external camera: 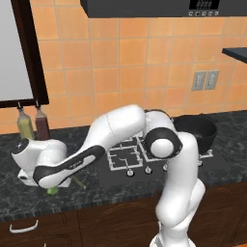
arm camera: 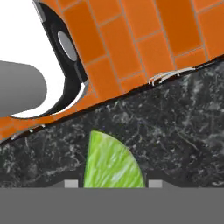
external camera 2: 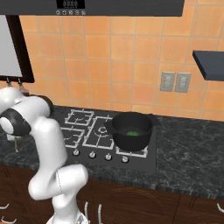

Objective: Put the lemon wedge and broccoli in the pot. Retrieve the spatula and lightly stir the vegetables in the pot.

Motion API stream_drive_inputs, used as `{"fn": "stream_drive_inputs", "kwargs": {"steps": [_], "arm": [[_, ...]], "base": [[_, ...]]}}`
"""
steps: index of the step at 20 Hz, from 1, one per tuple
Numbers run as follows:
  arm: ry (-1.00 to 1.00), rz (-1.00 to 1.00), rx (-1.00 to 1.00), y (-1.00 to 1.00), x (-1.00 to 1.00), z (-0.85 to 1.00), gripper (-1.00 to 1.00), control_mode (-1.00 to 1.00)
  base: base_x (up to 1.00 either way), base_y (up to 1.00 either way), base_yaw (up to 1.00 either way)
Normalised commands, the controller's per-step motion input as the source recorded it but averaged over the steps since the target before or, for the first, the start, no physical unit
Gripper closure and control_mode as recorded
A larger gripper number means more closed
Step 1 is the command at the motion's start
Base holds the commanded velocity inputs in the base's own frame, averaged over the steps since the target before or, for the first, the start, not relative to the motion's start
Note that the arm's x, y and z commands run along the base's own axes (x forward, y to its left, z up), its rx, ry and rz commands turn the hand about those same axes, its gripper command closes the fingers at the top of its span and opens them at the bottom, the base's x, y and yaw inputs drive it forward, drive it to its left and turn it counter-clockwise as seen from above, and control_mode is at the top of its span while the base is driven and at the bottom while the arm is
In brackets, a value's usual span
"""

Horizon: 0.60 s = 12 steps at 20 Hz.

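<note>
While low over counter (external camera: 144,193), arm bent left, jaws astride lemon wedge (arm camera: 111,162).

You have one deep matte black pot (external camera 2: 131,130) on hob. One small mid-green broccoli lump (external camera 2: 132,133) inside it. One yellow-green curved lemon wedge (arm camera: 112,162) on dark speckled desk (arm camera: 183,127). Two bottles by wall: one yellowish (external camera: 24,124), one dark red (external camera: 42,124). Two grey wall outlets (external camera 2: 174,82). You can count four burner knobs (external camera 2: 99,156) along hob front.
</note>
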Motion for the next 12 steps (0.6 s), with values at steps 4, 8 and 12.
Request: {"fn": "stream_drive_inputs", "kwargs": {"steps": [4, 8, 12], "arm": [[-0.26, 0.23, 0.0, -0.85, -0.34, 1.0, 1.0, -1.0], [-0.16, 0.2, -0.02, -1.0, -0.04, 0.98, 1.0, -1.0], [-0.08, 0.11, -0.06, -1.0, 0.01, 0.81, 1.0, -1.0]], "base": [[0.0, 0.0, 0.0], [0.0, 0.0, 0.0], [0.0, 0.0, 0.0]]}}
